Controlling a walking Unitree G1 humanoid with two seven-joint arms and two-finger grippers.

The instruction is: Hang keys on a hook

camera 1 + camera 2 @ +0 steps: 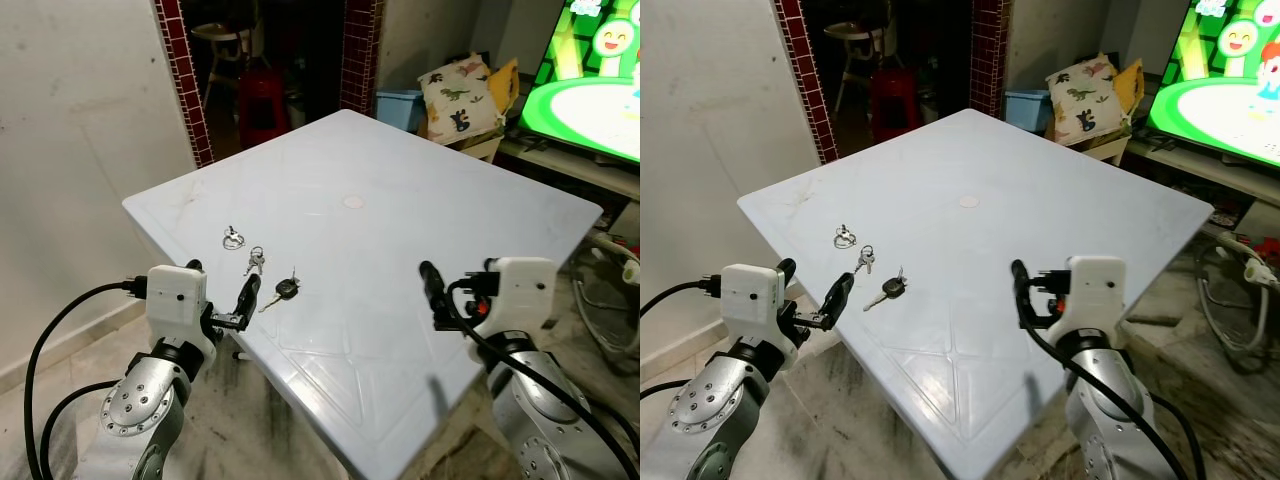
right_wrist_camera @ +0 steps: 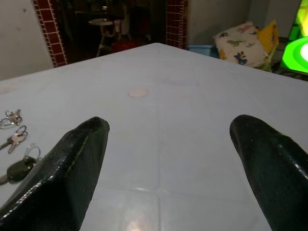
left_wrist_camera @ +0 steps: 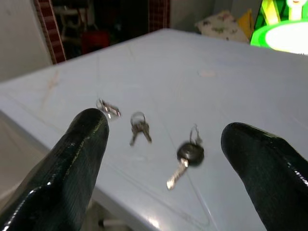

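Note:
Three sets of keys lie near the left corner of the pale blue table (image 1: pixel 420 190): a black-headed key (image 1: pixel 284 291), a small pair of keys on a ring (image 1: pixel 255 262), and a silver ringed bunch (image 1: pixel 233 238). My left gripper (image 1: pixel 222 283) is open at the table's left edge, just short of the black-headed key (image 3: pixel 189 155), with nothing between its fingers (image 3: pixel 84 144). Over the table's near right part, my right gripper (image 1: pixel 450 290) hovers open and empty. Its wrist view has the keys (image 2: pixel 14 139) off to one side.
A white wall stands to the left, beside a dark doorway framed in red brick (image 1: pixel 188 90) with a red stool (image 1: pixel 262 105) inside. Behind the table are a blue box (image 1: pixel 400 105) and a dinosaur pillow (image 1: pixel 455 95). A lit TV (image 1: pixel 590 80) and floor cables (image 1: pixel 610 290) are to the right.

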